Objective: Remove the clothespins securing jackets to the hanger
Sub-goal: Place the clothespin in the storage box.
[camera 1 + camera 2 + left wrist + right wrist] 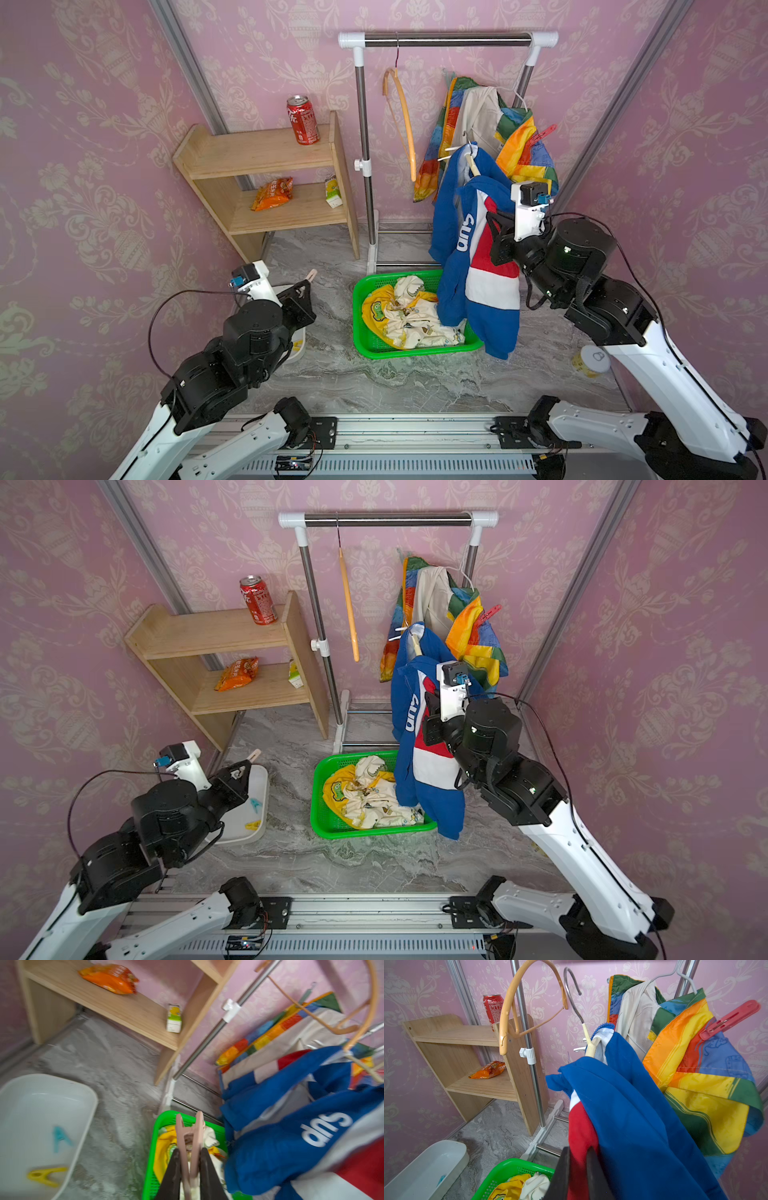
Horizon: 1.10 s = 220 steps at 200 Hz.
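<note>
My left gripper (190, 1151) is shut on a pale pink clothespin (190, 1136) and holds it above the far end of a white tray (87, 1093). A light blue clothespin (60, 1138) and a yellow one (46, 1175) lie in that tray. My right gripper (578, 1149) is shut on the red panel of the blue-red-white jacket (478, 270), which hangs from a cream hanger (591, 1043). Behind it the rainbow jacket (519, 145) hangs on a white wire hanger with a red clothespin (542, 134) on its shoulder. The yellow jacket (411, 316) lies in a green basket (359, 328).
A clothes rack (446, 39) at the back carries an empty orange hanger (405, 120). A wooden shelf (266, 166) at the back left holds a red can (302, 120), an orange snack bag (272, 193) and a small carton (333, 193). A lidded cup (590, 359) stands front right.
</note>
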Each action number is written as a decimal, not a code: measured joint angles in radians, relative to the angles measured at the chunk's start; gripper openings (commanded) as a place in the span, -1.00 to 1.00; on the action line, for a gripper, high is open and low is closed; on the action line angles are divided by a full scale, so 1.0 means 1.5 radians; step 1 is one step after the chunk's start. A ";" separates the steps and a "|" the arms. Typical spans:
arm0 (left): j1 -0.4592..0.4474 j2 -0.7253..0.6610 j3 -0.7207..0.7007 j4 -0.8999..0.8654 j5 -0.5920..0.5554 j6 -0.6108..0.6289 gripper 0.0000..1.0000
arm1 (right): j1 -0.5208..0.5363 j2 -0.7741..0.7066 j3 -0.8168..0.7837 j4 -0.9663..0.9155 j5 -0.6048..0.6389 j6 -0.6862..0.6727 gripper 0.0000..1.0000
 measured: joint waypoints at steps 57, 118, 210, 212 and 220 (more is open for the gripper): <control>0.060 -0.029 -0.148 -0.140 -0.154 -0.135 -1.00 | 0.000 0.025 0.018 0.000 -0.030 0.001 -1.00; 0.366 0.004 -0.254 -0.034 0.011 -0.067 -1.00 | 0.000 0.034 0.019 -0.006 -0.052 0.003 -1.00; 0.560 0.120 -0.333 0.140 0.311 0.004 -0.17 | 0.000 0.024 0.019 -0.024 -0.058 0.003 -1.00; 0.561 0.121 -0.333 0.141 0.311 0.006 -0.13 | 0.000 0.024 0.019 -0.025 -0.058 0.003 -1.00; 0.561 0.125 -0.333 0.143 0.315 0.010 0.20 | 0.000 0.025 0.020 -0.027 -0.060 0.003 -1.00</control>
